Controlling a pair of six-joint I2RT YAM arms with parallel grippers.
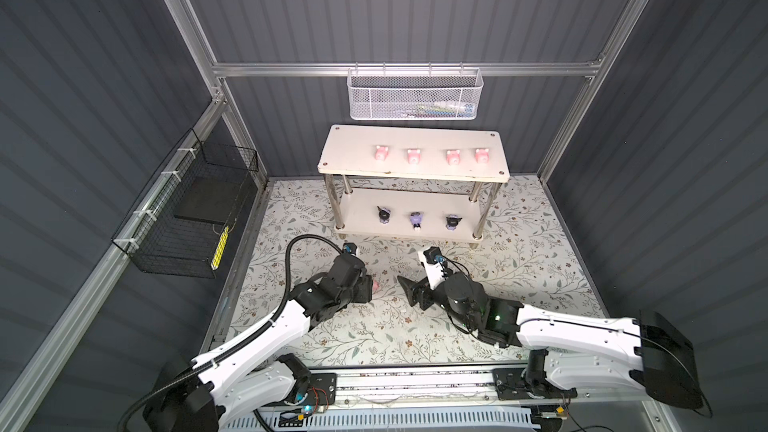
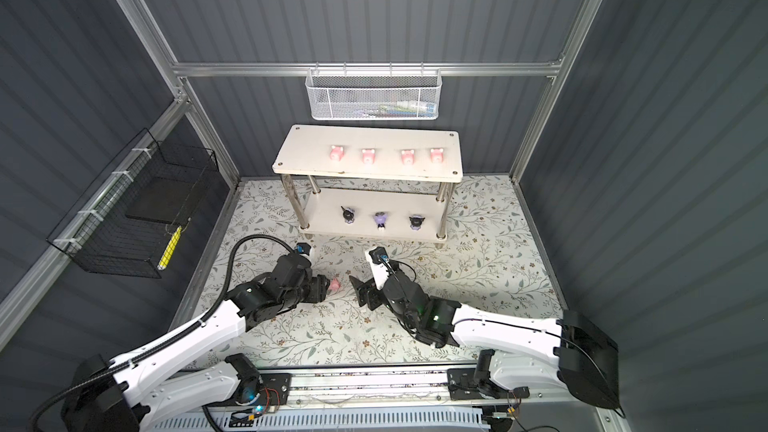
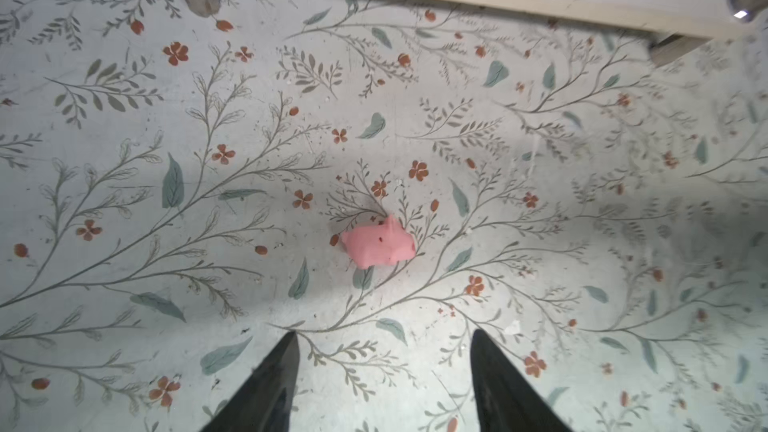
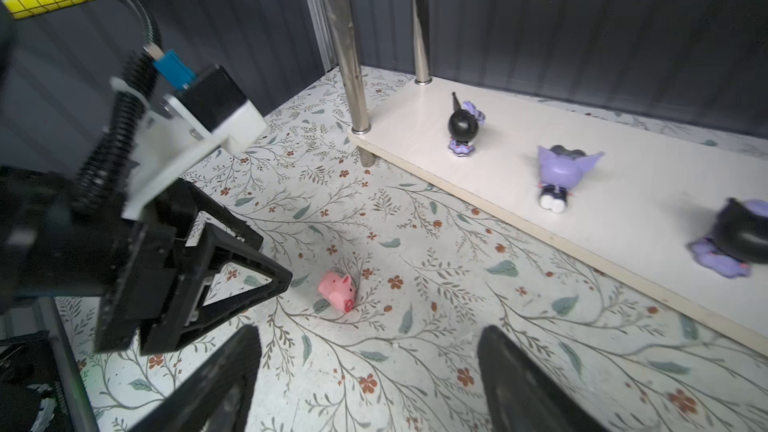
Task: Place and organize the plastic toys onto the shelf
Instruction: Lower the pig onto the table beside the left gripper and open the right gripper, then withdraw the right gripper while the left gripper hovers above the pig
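we see pink pig (image 1: 376,285) half hidden behind left gripper (image 1: 369,284), purple figurine (image 4: 735,238) blurred and edge-cropped, white mesh basket (image 1: 374,97) contents unreadable

Four pigs (image 1: 413,155) stood on the top tier of the shelf (image 1: 353,143), three figurines (image 1: 416,220) on the lower. A fifth pig (image 2: 335,284) lay on the mat (image 1: 519,284) before it, between my left gripper (image 3: 384,331) and right gripper (image 4: 370,327).

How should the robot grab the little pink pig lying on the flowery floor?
Pinch the pink pig round its fat middle, coming straight down from above. It seems tipped on its side on the mat, nothing touching it, and its ears and snout are probably too tiny to hold. The closing left hand hovers nearest.
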